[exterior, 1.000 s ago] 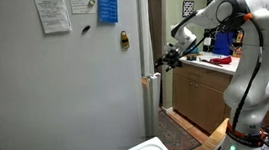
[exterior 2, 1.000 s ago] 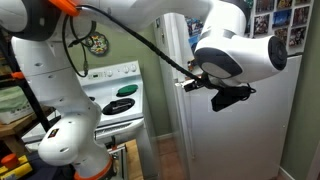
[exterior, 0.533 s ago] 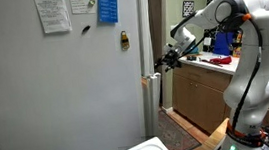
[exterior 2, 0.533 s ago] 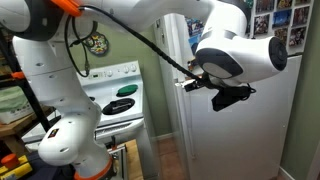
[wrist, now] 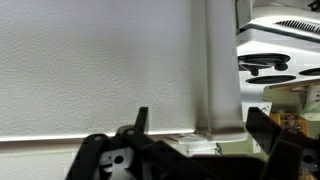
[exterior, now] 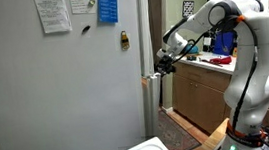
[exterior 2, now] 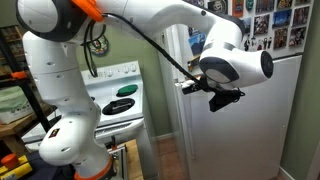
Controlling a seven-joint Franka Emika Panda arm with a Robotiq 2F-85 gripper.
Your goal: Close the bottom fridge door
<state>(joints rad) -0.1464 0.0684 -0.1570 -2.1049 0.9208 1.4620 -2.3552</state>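
The bottom fridge door (exterior: 152, 108) shows edge-on as a narrow white slab beside the grey fridge side wall in an exterior view. Its broad white face shows in an exterior view (exterior 2: 250, 135). My gripper (exterior: 162, 64) is at the door's upper edge, on its outer side, and it also shows against the door face (exterior 2: 212, 97). In the wrist view the textured white door face (wrist: 100, 70) fills most of the frame. The gripper (wrist: 201, 118) is open, with its two dark fingers spread either side of the door's edge strip. I cannot tell whether a finger touches the door.
The grey fridge side wall (exterior: 55, 83) carries papers. The upper white door (exterior: 143, 24) stands above the bottom one. A wooden counter with cabinets (exterior: 202, 98) stands close behind the arm. A white stove (exterior 2: 120, 95) stands beside the fridge.
The arm has reached further toward the fridge, and the gripper has moved a little closer to the door's edge. The wrist has turned slightly.
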